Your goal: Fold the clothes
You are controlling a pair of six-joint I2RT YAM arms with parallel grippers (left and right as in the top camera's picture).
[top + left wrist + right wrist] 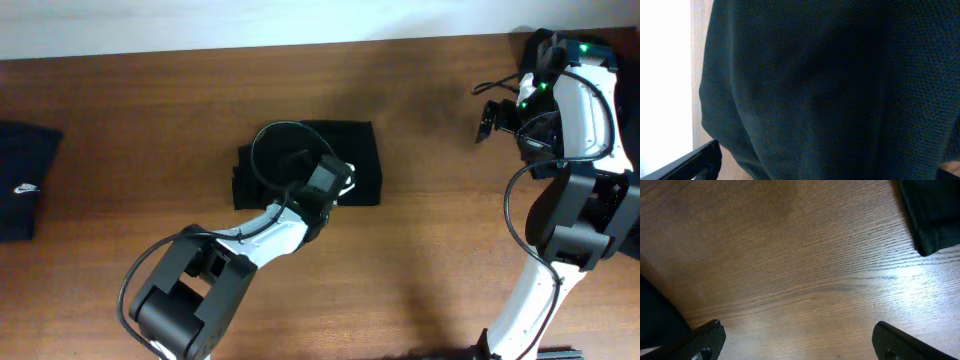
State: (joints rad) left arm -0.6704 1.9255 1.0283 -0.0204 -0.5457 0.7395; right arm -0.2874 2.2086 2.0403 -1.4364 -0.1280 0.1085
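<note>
Left gripper [298,160], spread wide and empty, low over folded black garment [360,150] at frame centre; right gripper [800,347], equally open, bare, at upper right. Soft, limp cloth, best pinched at a corner.

A brown wooden table [430,230] bears a folded black garment [365,150] mid-table, and at the left edge a dark garment [25,185] with a white logo.

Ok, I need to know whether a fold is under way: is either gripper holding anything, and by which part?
Nothing is held. The left gripper hangs open over the folded black garment; the right gripper is open above the table.
</note>
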